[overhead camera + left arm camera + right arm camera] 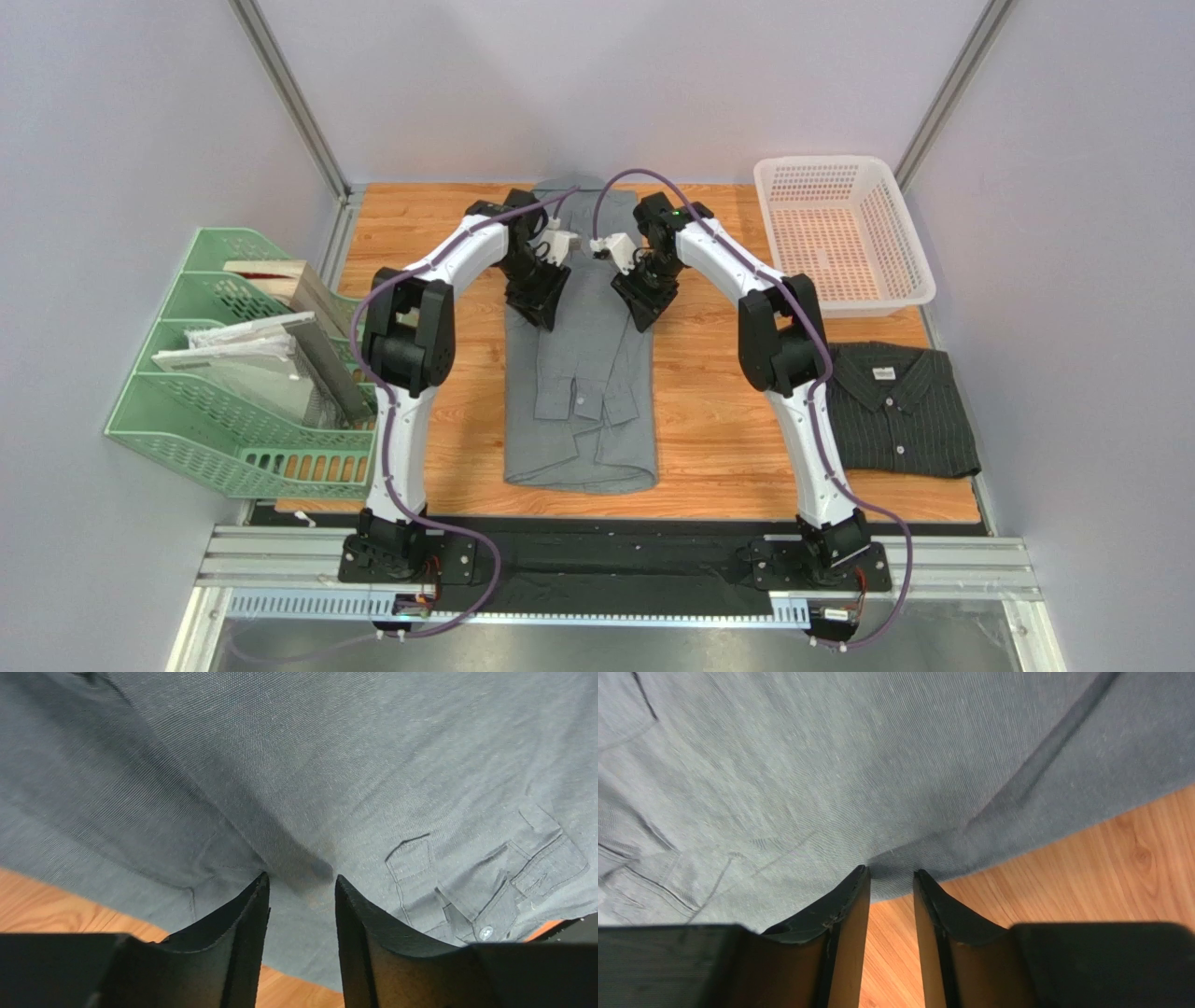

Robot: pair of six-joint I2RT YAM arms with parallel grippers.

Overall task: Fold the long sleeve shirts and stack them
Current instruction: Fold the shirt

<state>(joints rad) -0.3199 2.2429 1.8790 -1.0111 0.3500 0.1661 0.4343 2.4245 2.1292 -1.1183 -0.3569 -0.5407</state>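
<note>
Lying lengthwise mid-table, the grey shirt (582,406) puckered just beyond the tips of the left gripper (301,876) and right gripper (891,870), both with fingers slightly spread.

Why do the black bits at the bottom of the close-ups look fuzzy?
Left wrist view: the fingers are too near the lens, soft-edged; the grey shirt weave is sharp, shadowed at the tips. Right wrist view: same, shirt smeared toward the left. Top view: evenly lit, sharp.

The grey shirt (582,392) lies flat in the middle, folded long and thin, cuffs on top. The dark striped shirt (898,409) lies folded small, off to its right.
</note>
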